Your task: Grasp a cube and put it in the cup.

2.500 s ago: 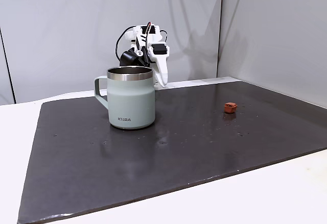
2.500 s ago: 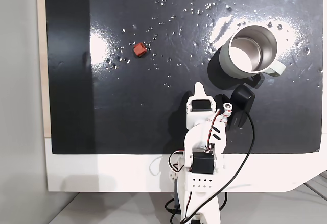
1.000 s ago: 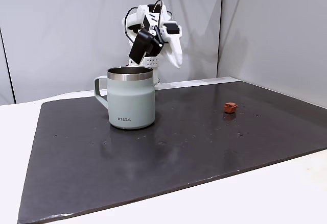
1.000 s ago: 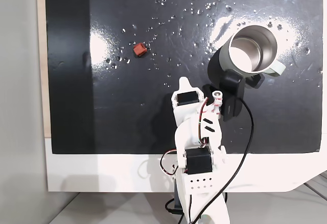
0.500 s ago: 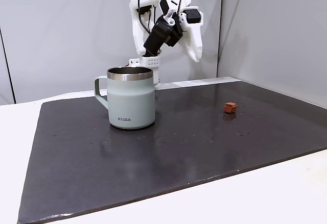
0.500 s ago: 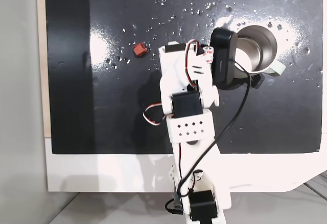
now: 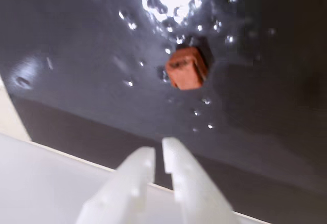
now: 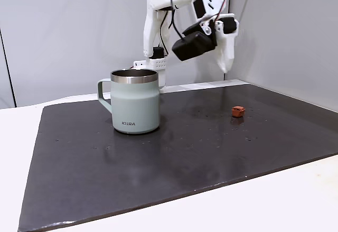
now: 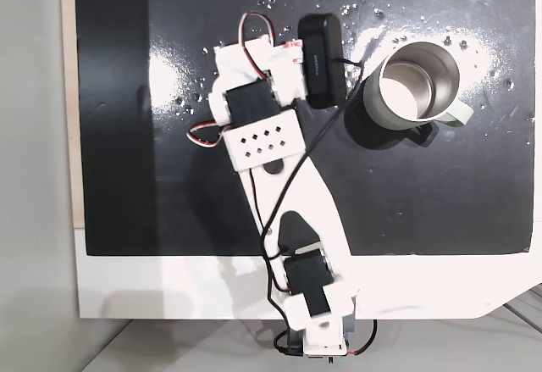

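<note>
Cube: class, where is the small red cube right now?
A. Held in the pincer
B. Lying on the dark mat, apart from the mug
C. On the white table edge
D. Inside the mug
B: the cube lies on the dark mat, well apart from the mug, with the pincer raised above it.

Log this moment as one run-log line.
phase: approach | pincer: shut, empty, above mat | cube: on mat, ungrasped | cup: upright, apart from cube
</note>
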